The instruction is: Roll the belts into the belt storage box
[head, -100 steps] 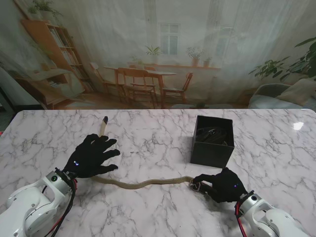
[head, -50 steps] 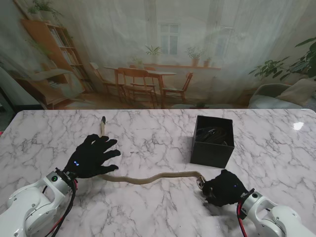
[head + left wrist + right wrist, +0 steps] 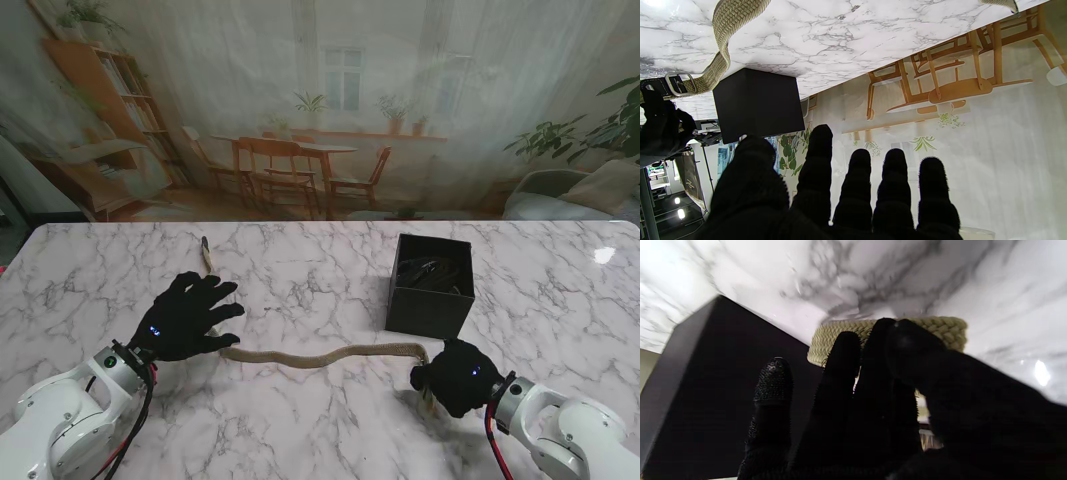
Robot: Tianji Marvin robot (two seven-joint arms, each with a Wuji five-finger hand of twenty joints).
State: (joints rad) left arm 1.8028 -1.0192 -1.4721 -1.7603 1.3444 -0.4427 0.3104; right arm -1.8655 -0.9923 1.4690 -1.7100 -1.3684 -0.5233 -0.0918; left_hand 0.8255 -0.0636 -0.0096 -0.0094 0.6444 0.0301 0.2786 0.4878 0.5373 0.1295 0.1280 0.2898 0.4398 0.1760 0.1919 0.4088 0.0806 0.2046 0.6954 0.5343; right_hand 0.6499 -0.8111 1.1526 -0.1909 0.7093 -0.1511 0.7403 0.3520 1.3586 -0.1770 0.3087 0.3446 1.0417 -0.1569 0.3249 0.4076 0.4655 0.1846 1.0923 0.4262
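right hand point(image 3: 456, 376) grips the buckle end of the woven tan belt point(image 3: 310, 356), just beside the black belt storage box point(image 3: 430, 287) on the marble table point(image 3: 320, 420). left hand point(image 3: 185, 316) lies flat, fingers spread, over the belt's other stretch. no legible writing.

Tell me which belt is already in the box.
The dark belt, coiled inside the black box. The tan woven belt lies stretched across the table, one end gripped by the right hand, the left hand spread over it.

The left hand point(image 3: 840, 196) spreads its fingers point(image 3: 818, 156) apart, holding nothing. A woven belt point(image 3: 723, 33) crosses the marble table point(image 3: 840, 43) toward the black box point(image 3: 756, 103).
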